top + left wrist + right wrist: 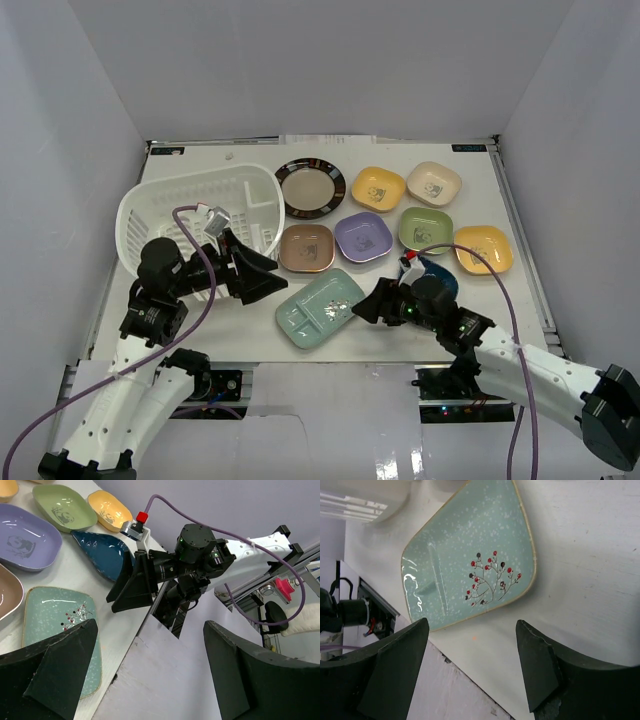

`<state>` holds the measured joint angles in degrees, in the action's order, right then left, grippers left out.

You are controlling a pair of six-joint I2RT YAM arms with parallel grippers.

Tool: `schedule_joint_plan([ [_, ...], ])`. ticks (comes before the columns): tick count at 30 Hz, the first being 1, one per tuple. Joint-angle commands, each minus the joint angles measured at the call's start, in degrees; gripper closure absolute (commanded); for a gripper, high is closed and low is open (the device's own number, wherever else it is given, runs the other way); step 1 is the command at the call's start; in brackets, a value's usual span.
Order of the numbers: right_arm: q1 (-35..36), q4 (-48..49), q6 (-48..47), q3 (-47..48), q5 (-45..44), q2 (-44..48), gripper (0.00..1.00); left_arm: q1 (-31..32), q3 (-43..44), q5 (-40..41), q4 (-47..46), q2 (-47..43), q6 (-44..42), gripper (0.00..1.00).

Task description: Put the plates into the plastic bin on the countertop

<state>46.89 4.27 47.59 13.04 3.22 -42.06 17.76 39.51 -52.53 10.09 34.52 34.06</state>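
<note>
The white plastic bin (190, 215) stands at the left of the countertop (470, 310). Right of it lie a dark-rimmed round plate (310, 187) and yellow (378, 188), cream (434, 182), green (425, 228), orange (483, 248), purple (362, 236) and brown (306, 248) plates. The mint divided tray (320, 306) lies near the front edge. The dark-blue dish (102, 555) is half hidden under my right arm. My left gripper (275, 277) is open and empty, just left of the tray (55, 615). My right gripper (363, 302) is open and empty over the tray's right edge (470, 560).
Pale walls enclose the countertop on three sides. The table's front edge (470, 672) runs right under my right gripper (472, 660). My left gripper (150, 665) hangs high over the countertop, with the right gripper (127, 592) facing it. The bin wall (360, 500) shows beyond the tray.
</note>
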Motion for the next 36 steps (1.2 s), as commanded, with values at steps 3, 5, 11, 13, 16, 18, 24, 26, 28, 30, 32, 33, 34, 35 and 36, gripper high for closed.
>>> schedule_joint_plan([
  [3,3.46,6.27,6.1,-0.38,-12.53,-3.98,0.24,0.26,2.06,-0.2,3.88,-1.47,-1.89,0.02],
  [5,4.43,6.97,6.81,-0.38,-13.77,-6.26,0.23,0.26,2.15,-0.55,4.5,-1.83,-2.25,0.02],
  [11,6.72,10.49,9.8,-0.38,-15.62,-13.99,0.22,0.26,0.93,-3.1,5.03,-3.23,-1.54,0.02],
  [13,6.98,12.59,10.67,-0.12,-15.53,-17.42,0.23,0.26,0.75,-4.15,6.34,-3.93,-2.24,0.02],
  [16,6.98,15.58,12.08,0.06,-15.7,-20.59,0.3,0.26,1.71,-4.68,10.02,-4.02,-4.0,0.02],
  [18,6.98,16.73,12.96,-0.03,-16.32,-23.14,0.39,0.26,2.42,-6.08,11.09,-3.41,-4.27,0.02],
  [24,6.98,18.84,14.89,-0.73,-18.25,-26.23,0.73,0.52,2.68,-8.38,11.36,-1.75,-3.22,0.14],
  [26,6.98,19.02,15.42,-1.52,-18.95,-25.0,0.76,0.52,2.51,-8.55,11.53,-0.87,-3.04,0.21],
  [28,6.98,19.02,15.42,-2.93,-19.74,-22.82,0.84,0.52,2.51,-8.81,11.71,0.54,-2.95,0.27],
  [30,7.07,18.67,15.34,-4.24,-20.01,-20.79,0.92,0.52,2.94,-8.81,12.15,1.85,-3.04,0.3],
  [32,7.07,18.06,14.64,-4.86,-19.75,-16.66,0.92,0.87,3.3,-8.47,12.32,2.74,-2.86,0.32],
  [33,7.07,17.27,14.02,-5.04,-19.49,-14.99,0.92,1.05,3.38,-7.59,12.76,3.44,-2.95,0.32],
  [34,7.07,16.56,13.5,-4.87,-18.96,-11.15,0.92,1.92,3.38,-7.06,12.94,3.71,-3.04,0.32],
  [35,7.07,15.51,13.06,-4.52,-18.35,-8.94,0.92,2.71,3.47,-6.27,12.94,3.88,-3.04,0.32],
  [36,7.07,12.89,11.75,-3.99,-18.25,-6.82,0.92,3.59,3.47,-3.66,13.11,3.97,-3.3,0.32],
])
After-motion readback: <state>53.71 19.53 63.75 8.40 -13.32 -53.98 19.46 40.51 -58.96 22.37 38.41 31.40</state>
